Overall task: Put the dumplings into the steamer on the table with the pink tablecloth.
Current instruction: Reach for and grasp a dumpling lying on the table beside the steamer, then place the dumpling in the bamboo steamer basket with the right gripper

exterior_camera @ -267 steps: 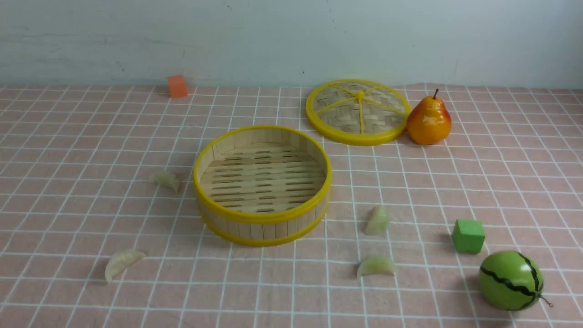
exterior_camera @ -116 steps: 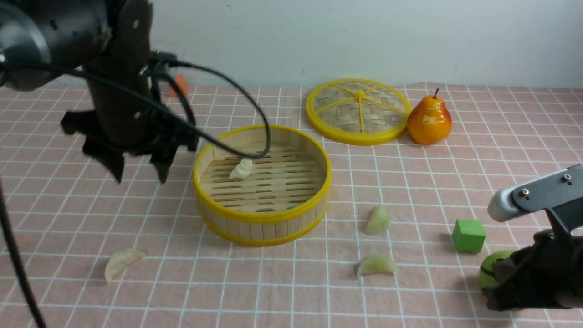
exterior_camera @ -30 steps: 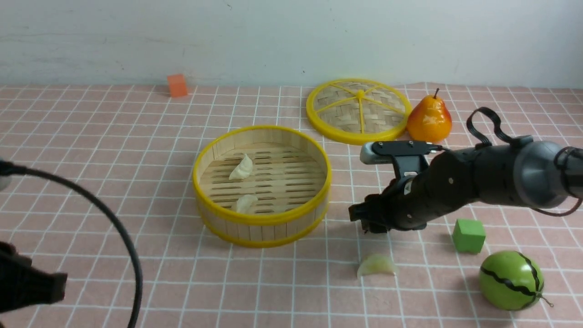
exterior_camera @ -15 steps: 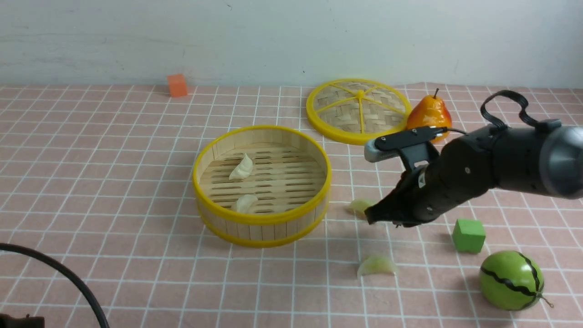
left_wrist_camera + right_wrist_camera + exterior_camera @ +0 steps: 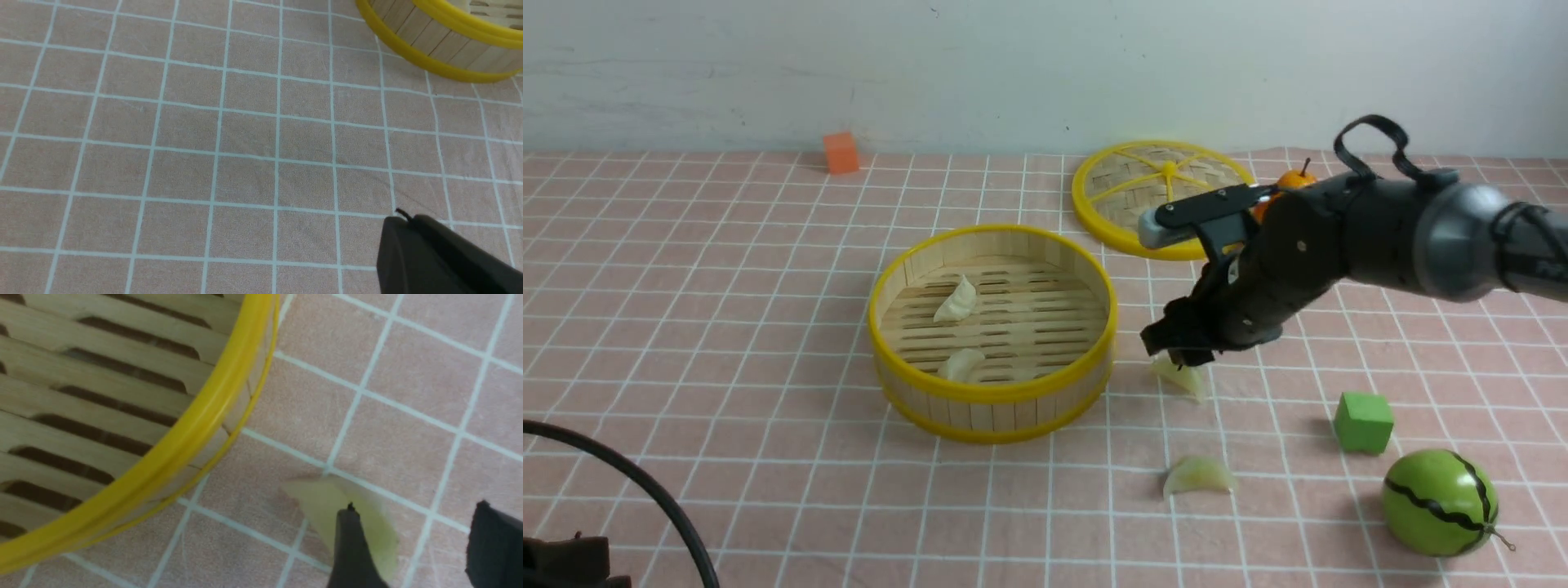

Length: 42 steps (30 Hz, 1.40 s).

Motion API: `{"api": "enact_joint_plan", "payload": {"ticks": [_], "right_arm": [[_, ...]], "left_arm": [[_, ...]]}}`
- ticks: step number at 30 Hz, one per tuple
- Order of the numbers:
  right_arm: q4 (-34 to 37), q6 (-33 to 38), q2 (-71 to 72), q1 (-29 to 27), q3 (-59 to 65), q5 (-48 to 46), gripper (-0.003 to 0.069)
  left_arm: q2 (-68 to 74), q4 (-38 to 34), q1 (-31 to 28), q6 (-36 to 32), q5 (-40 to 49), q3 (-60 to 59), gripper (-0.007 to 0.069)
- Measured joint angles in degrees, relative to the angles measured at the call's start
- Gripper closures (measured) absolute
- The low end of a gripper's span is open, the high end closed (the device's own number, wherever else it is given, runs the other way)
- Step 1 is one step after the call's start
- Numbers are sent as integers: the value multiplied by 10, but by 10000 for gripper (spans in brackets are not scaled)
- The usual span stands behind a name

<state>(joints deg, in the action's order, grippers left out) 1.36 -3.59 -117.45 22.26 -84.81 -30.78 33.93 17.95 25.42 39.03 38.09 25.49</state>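
Right fingers (image 5: 349, 555) parted, gripping nothing; green dumpling (image 5: 318, 500) at one tip | left fingers (image 5: 429, 257): shut

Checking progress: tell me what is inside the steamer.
On the slatted floor of the steamer lie two cream dumplings: the back dumpling and the near dumpling by the front wall. That wall hides the floor strip right behind it.

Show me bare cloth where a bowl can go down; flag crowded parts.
Free: the wide stretch left of the steamer, from the orange cube forward to the near edge. Crowded: right of the steamer, where the right end effector, the green dumpling beneath it, the nearer green dumpling, green cube and watermelon cluster.
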Motion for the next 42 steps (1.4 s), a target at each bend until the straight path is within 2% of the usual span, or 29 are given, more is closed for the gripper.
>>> {"api": "enact_joint_plan", "payload": {"ticks": [2, 5, 6, 7, 10, 15, 19, 26, 31, 33, 36, 37, 39, 42], "right_arm": [[32, 26, -33, 0, -24, -23, 272], [45, 51, -45, 1, -38, -34, 342], [46, 51, -45, 1, -37, -34, 342], [46, 64, -47, 1, -41, -39, 409], [41, 77, -46, 1, -47, -54, 417], [9, 88, -15, 1, -100, -135, 417], [29, 95, 10, 6, -156, -156, 417], [145, 192, -46, 55, -261, -102, 417], [139, 197, -140, 63, -304, -73, 417], [127, 197, -169, 61, -322, -72, 375], [121, 196, -179, 61, -338, -89, 223], [121, 196, -179, 61, -340, -95, 213], [120, 192, -170, 61, -367, -173, 85], [117, 181, -140, 61, -402, -299, 22]], "left_arm": [[0, 1, 0, -1, 0, 0, 638], [0, 3, 0, -1, 4, 0, 638], [0, 3, 0, -1, 4, 0, 638], [0, 3, 0, -1, 7, 0, 638], [0, 3, 0, -1, 9, 0, 638], [0, 8, 0, -1, 12, 0, 638], [0, 10, 0, -1, 6, 0, 638], [0, 18, 0, -1, 0, 0, 637], [0, 20, 0, -1, 0, 0, 636], [0, 20, 0, -1, 0, 0, 635], [0, 20, 0, -1, 3, 0, 635], [0, 20, 0, -1, 3, 0, 635], [0, 20, 0, -1, 14, 0, 635], [0, 16, 0, -1, 27, 0, 634]]}}
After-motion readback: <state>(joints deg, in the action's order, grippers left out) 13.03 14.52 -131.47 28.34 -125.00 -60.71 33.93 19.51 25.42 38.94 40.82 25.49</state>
